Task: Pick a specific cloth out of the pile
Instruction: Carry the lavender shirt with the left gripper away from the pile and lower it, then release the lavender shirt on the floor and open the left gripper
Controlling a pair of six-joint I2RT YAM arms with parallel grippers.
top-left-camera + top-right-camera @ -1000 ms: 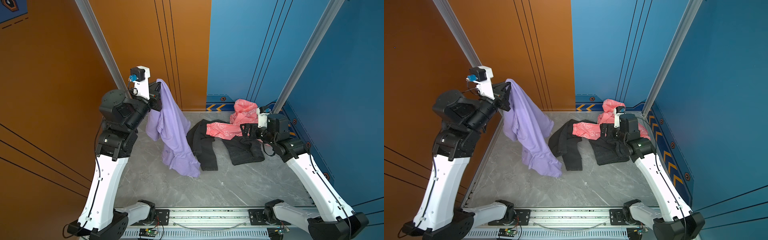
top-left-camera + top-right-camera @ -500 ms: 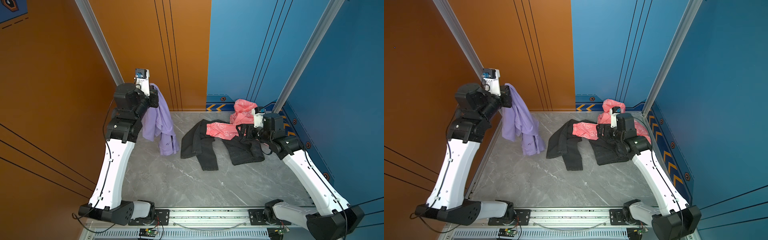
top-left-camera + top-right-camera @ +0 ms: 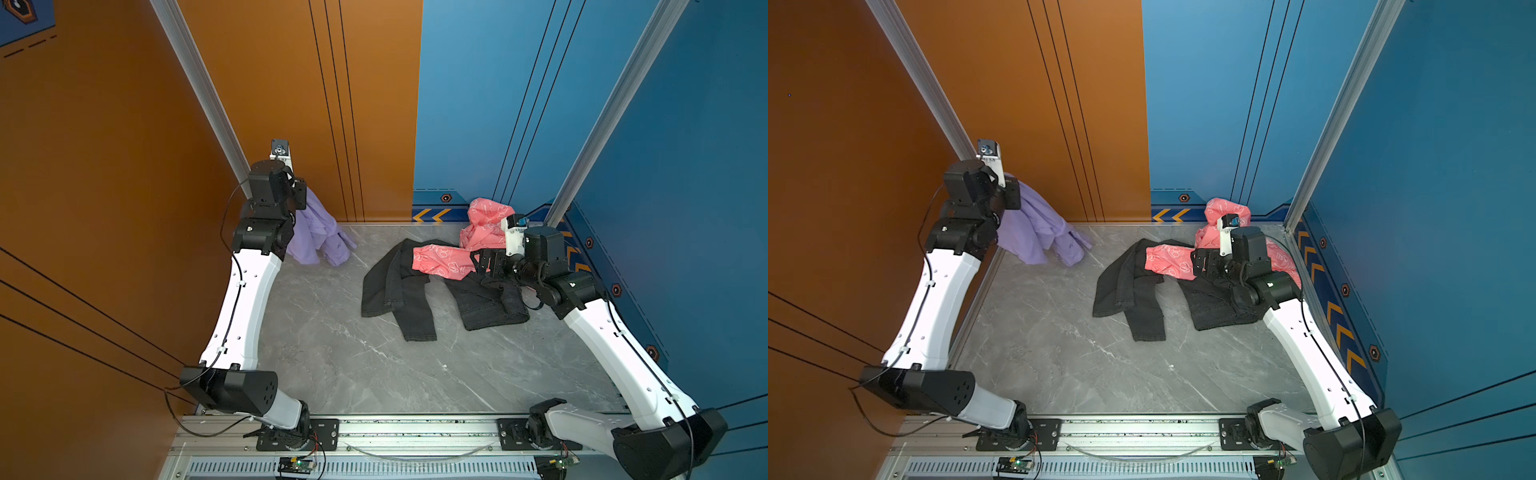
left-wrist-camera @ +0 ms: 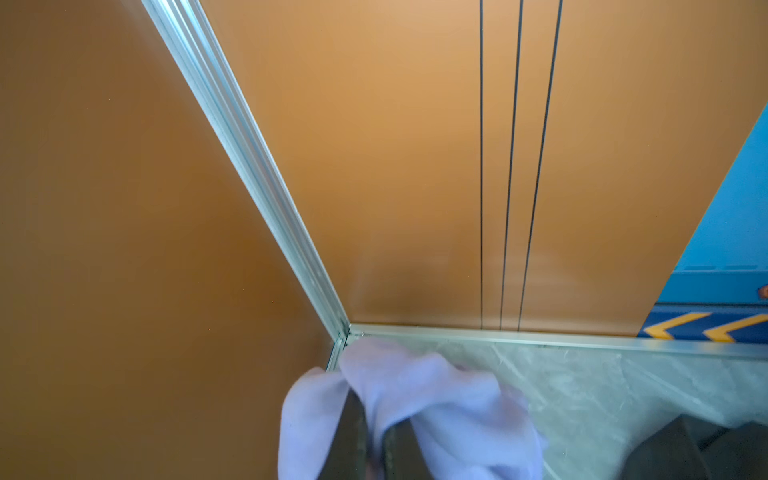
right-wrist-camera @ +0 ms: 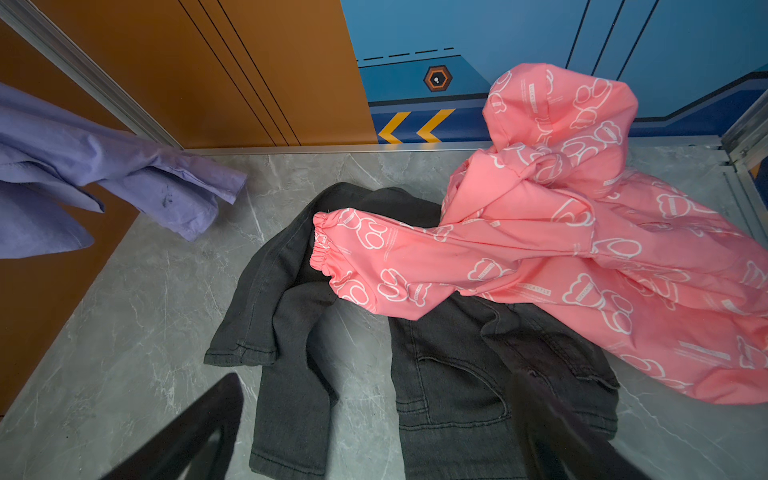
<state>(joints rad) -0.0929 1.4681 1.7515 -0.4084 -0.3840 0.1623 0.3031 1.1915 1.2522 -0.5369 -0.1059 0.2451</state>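
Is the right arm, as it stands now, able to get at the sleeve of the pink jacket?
Probably yes. The right gripper is open and close to the pink jacket; its sleeve lies on top of the black trousers, with nothing covering it.

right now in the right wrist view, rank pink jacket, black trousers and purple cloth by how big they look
1. pink jacket
2. black trousers, close behind, partly under the jacket
3. purple cloth, smallest here, but cut off by the frame and farther away
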